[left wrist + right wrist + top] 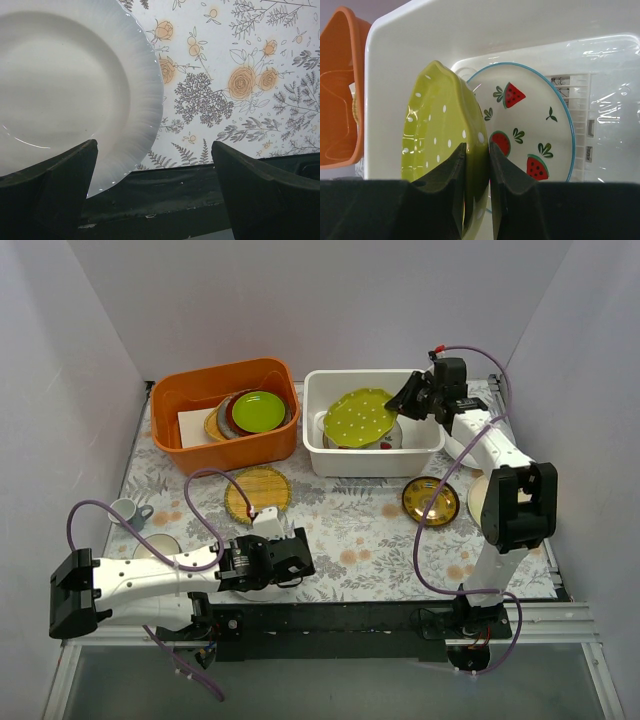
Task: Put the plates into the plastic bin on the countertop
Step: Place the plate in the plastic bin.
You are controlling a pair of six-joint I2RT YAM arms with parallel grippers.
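Observation:
My right gripper (405,403) (477,146) is shut on the rim of the green white-dotted plate (360,417) (440,135). It holds the plate tilted on edge inside the plastic bin (375,460) (395,65). A white plate with red watermelon motifs (530,125) lies in the bin behind it. My left gripper (296,560) (154,146) stands open low over the countertop (350,530), beside a plain white plate (60,90). A woven yellow plate (258,493) and a small dark-and-gold plate (431,501) lie on the countertop.
An orange tub (190,445) at the back left holds a green plate on a maroon one (257,411). A small white cup (125,510) stands at the left. A cream plate (477,495) is partly hidden behind the right arm. The black base rail (165,195) runs along the near edge.

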